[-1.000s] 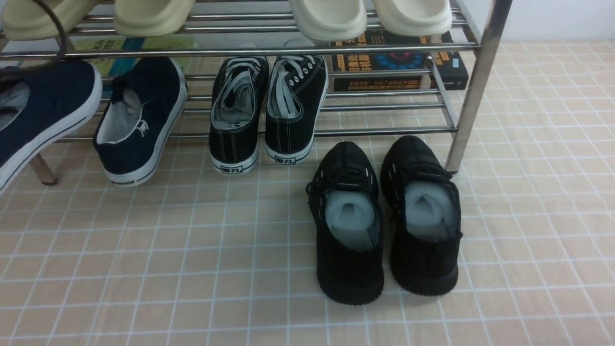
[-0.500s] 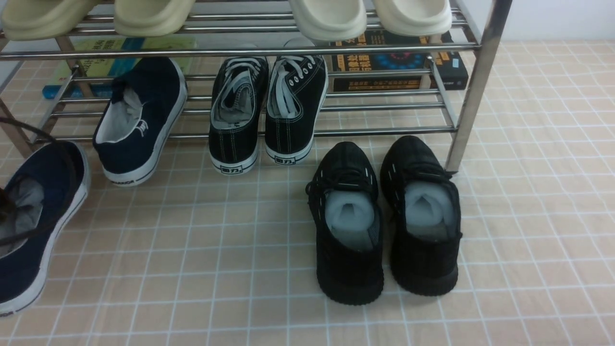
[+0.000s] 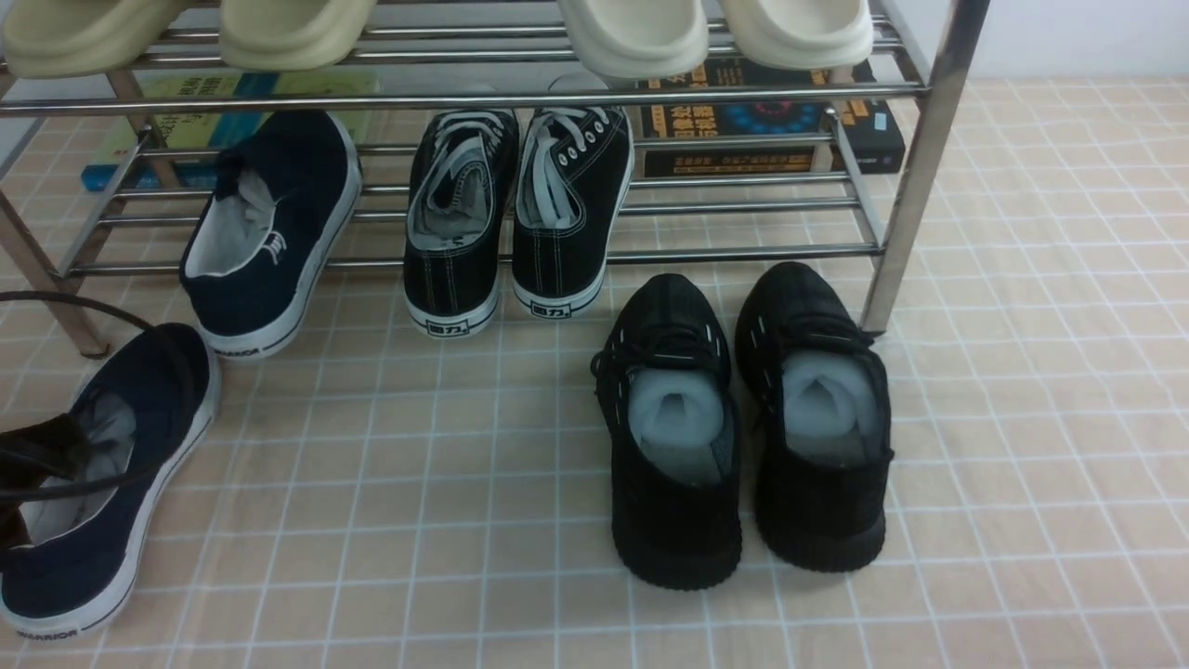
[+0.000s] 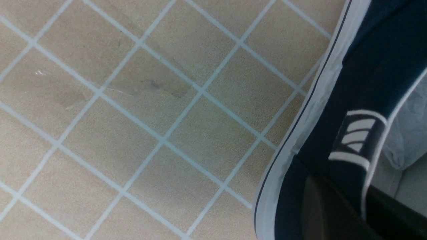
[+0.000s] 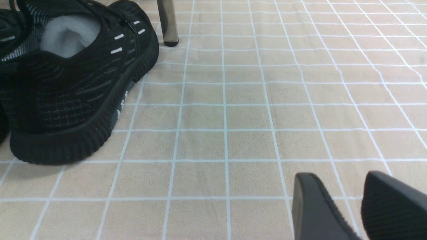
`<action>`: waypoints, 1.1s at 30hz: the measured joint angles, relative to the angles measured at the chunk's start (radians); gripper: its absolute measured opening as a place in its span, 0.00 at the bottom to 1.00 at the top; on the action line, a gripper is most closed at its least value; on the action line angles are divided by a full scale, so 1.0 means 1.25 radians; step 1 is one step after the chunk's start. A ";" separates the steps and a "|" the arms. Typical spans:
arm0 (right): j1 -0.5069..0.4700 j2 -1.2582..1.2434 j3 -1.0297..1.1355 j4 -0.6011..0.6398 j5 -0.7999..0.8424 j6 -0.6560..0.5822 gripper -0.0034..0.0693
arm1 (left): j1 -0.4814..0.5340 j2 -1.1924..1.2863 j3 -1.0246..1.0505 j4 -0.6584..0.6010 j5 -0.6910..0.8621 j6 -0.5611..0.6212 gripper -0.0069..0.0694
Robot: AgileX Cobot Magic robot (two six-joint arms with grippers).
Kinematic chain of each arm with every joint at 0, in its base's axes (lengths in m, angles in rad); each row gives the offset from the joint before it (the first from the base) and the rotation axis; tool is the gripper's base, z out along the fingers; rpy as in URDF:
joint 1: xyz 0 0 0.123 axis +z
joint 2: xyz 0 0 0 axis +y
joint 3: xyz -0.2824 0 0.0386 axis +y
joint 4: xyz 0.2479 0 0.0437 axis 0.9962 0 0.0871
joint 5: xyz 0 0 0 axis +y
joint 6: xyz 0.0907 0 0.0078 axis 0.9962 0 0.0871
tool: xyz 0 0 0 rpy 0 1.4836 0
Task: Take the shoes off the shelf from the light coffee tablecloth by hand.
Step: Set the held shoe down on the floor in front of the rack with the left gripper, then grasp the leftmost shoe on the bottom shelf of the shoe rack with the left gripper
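Two navy-blue canvas slip-on shoes with white rubber soles are showing. The nearer navy shoe [image 3: 102,502] is lying off the rack at 8 o'clock in the front view. It is sitting sole down on the light coffee tablecloth [image 3: 418,483] with its thin white grid, heel toward 6 o'clock and one side running off the picture's edge. The left tool [image 4: 353,203] is clamping this shoe's side wall, one dark finger [image 3: 42,446] reaching inside the opening. A black cable [image 3: 139,325] is looping over the shoe. The second navy shoe [image 3: 269,232] is leaning at 10 o'clock, toe up on the lower rails of the shiny chrome tube-rail shelf [image 3: 650,253], heel down at the cloth.

Toward 12 o'clock, two black lace-up sneakers with white laces [image 3: 455,242] are sitting side by side on the same rails. Two all-black knit trainers [image 3: 678,530] are standing on the table at 5 o'clock, beside the shelf's thick front leg [image 3: 915,177]. Four cream foam slides [image 3: 632,37] are resting on the upper tier. A green-and-blue book [image 3: 232,88] and a black book [image 3: 771,121] are lying behind.

Bare cloth is lying open between the nearer navy shoe and the trainers, and widely from 2 to 4 o'clock beyond the leg. The right tool [image 5: 347,193] is hovering low over bare cloth, fingers parted and holding nothing.
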 joint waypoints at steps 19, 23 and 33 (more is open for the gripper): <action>0.000 0.000 0.000 0.000 0.000 0.000 0.38 | 0.000 0.004 -0.312 -0.008 0.224 0.124 0.44; 0.000 0.000 0.000 0.000 0.000 0.000 0.38 | 0.000 0.015 -0.402 -0.023 0.290 0.186 0.27; 0.000 0.000 0.000 0.000 0.000 0.000 0.38 | -0.032 0.170 -0.687 -0.122 0.490 0.241 0.11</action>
